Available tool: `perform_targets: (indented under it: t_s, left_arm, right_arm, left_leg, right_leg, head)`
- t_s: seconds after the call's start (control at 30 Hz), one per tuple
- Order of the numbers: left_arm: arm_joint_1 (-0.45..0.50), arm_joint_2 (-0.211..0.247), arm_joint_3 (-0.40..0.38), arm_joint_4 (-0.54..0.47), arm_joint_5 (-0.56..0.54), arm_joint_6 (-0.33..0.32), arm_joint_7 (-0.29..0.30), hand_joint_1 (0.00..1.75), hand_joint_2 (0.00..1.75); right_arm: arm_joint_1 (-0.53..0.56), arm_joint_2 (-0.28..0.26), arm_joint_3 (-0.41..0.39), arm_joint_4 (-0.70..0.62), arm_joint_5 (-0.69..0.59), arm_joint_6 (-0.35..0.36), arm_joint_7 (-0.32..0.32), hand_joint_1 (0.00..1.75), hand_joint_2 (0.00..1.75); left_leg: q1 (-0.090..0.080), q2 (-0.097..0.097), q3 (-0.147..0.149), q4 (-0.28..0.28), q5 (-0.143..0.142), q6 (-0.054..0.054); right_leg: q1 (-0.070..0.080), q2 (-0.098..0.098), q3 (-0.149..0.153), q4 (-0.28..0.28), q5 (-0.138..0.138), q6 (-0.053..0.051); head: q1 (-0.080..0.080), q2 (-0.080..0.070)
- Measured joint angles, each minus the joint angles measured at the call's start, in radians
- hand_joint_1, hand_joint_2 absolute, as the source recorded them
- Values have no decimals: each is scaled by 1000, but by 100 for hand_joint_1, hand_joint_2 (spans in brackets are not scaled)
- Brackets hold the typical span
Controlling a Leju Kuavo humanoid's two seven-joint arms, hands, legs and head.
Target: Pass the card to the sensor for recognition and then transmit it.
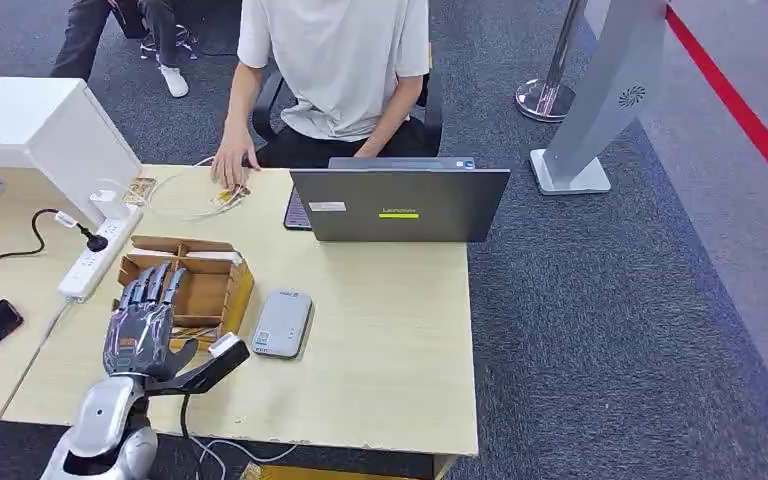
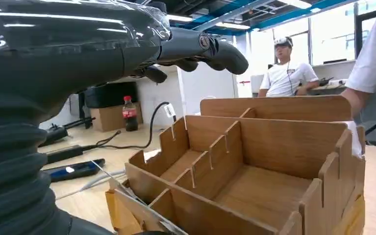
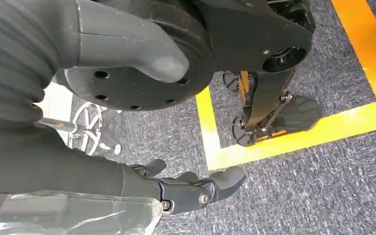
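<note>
Nothing is done yet: the empty, spread left hand [image 1: 143, 322] hovers over the brown wooden divided box [image 1: 207, 284], beside the small grey flat sensor [image 1: 282, 323] on the desk [image 1: 390, 340], no card held.

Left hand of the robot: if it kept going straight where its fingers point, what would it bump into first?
Probably the wooden box: the left hand hovers at its near edge, fingers aimed across it. Its height above the box is unclear, so it might pass over.

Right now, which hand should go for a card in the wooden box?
Left. The left hand hovers open right over the box on the desk, while the right hand hangs down by the carpet.
</note>
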Motion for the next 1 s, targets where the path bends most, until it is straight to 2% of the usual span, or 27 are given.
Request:
perform_targets:
  t_s: [1.0]
  left_arm:
    - [1,0,0,9,-2,-40,35,0,175]
  right_arm:
    - [-2,0,-20,0,19,-2,0,0,175]
  left_leg:
    - [0,0,0,0,0,0]
  right_leg:
    - [0,0,0,0,0,0]
  head:
    - [0,0]
